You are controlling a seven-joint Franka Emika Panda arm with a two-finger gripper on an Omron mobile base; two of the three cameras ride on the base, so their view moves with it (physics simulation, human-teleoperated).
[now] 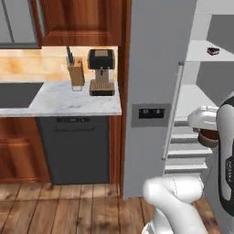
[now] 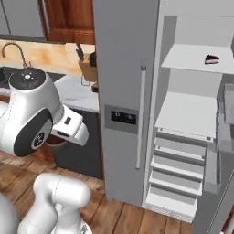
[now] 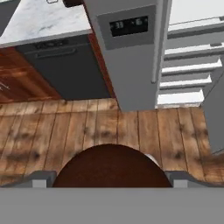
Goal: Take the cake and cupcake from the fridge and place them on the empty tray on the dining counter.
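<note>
The round dark-brown cupcake [image 3: 111, 166] sits between my gripper's [image 3: 112, 177] two fingertips, so the gripper is shut on it, held above the wooden floor. In the left base view the cupcake [image 1: 208, 136] shows under my white hand, in front of the fridge's lower shelves. The grey fridge [image 1: 155, 68] has its left door closed and its right side open. The tiny cake [image 1: 213, 50] with its pink layer lies on an upper fridge shelf, also visible in the right base view as the cake [image 2: 211, 59]. The tray and the dining counter are out of view.
Left of the fridge, a marble wall counter [image 1: 59, 103] carries a knife block [image 1: 76, 73] and a coffee machine [image 1: 101, 71], with a dark dishwasher [image 1: 75, 148] below. The open fridge door [image 2: 224, 137] with its bins stands at the right. Wooden floor [image 3: 87, 127] lies below.
</note>
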